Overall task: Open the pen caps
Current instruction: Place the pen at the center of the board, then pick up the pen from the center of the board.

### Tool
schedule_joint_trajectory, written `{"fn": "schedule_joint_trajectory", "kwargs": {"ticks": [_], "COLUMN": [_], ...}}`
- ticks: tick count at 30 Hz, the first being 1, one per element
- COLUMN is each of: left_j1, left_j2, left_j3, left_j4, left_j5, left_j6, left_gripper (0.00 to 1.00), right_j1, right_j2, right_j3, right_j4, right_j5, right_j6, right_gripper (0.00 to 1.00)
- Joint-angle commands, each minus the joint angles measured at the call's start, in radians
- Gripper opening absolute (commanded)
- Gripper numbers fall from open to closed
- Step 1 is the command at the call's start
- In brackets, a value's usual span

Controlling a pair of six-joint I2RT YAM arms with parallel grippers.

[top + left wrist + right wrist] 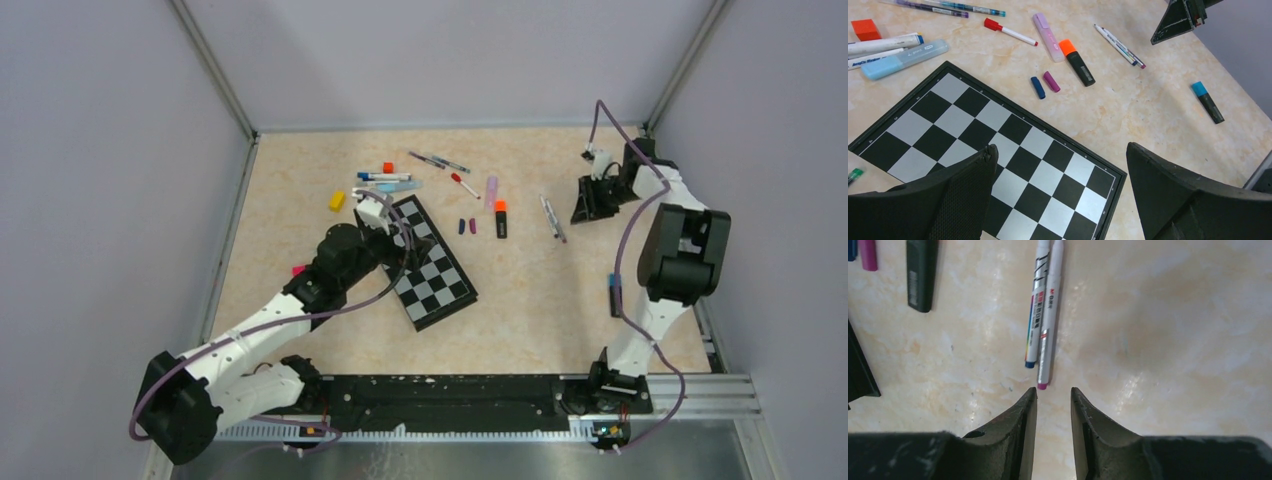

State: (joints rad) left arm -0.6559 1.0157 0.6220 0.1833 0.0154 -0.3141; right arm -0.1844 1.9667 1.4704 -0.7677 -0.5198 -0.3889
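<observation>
Pens and markers lie across the back of the table. An orange cap point(499, 206) sits on a black highlighter, also in the left wrist view point(1066, 47). A loose blue cap point(1037, 87) and a loose purple cap point(1051, 81) lie beside it. A red-capped pen point(992, 24), a lilac highlighter point(1047, 30) and a blue-capped black highlighter point(1199, 88) lie apart. My left gripper point(1060, 146) is wide open and empty above the chessboard point(1023, 150). My right gripper point(1053, 390) has a narrow gap between its fingers, nothing in it, just short of two white pens point(1048, 315).
The chessboard point(430, 270) lies in the middle. A yellow block point(337, 200) and an orange-red cube point(388, 167) sit at the back left by several white and pale blue markers point(385, 181). Grey walls close in the back and both sides.
</observation>
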Motion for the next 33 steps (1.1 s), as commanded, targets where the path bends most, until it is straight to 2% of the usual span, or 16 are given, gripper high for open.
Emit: {"fn": "schedule_joint_trajectory", "kwargs": {"ticks": [1, 5, 8, 15, 19, 24, 33], "left_j1": [0.004, 0.006, 0.010, 0.013, 0.013, 0.013, 0.013], "left_j2": [-0.034, -0.063, -0.097, -0.108, -0.087, -0.039, 0.004], "left_j3": [-0.019, -0.040, -0.080, -0.076, -0.079, -0.028, -0.050], "left_j4": [0.031, 0.050, 0.093, 0.092, 0.110, 0.091, 0.148], "left_j5": [0.069, 0.078, 0.086, 0.132, 0.147, 0.175, 0.219], "left_j6": [-0.029, -0.090, -0.142, -0.222, -0.288, -0.365, -0.508], "left_gripper": [0.99, 0.99, 0.99, 0.99, 0.99, 0.99, 0.99], "right_j1": [0.005, 0.005, 0.005, 0.005, 0.005, -0.004, -0.013], "right_j2": [-0.218, -0.379, -0.512, -0.762, -0.824, -0.895, -0.854], "right_j3": [-0.116, -0.260, -0.350, -0.543, -0.627, -0.735, -0.715], "right_j4": [0.055, 0.078, 0.105, 0.234, 0.298, 0.416, 0.398], "right_j5": [-0.017, -0.054, -0.083, -0.094, -0.193, -0.086, -0.092], "right_j6": [-0.011, -0.035, -0.038, -0.016, -0.003, 0.057, 0.090], "right_gripper": [0.30, 0.31, 0.36, 0.62, 0.68, 0.80, 0.81]}}
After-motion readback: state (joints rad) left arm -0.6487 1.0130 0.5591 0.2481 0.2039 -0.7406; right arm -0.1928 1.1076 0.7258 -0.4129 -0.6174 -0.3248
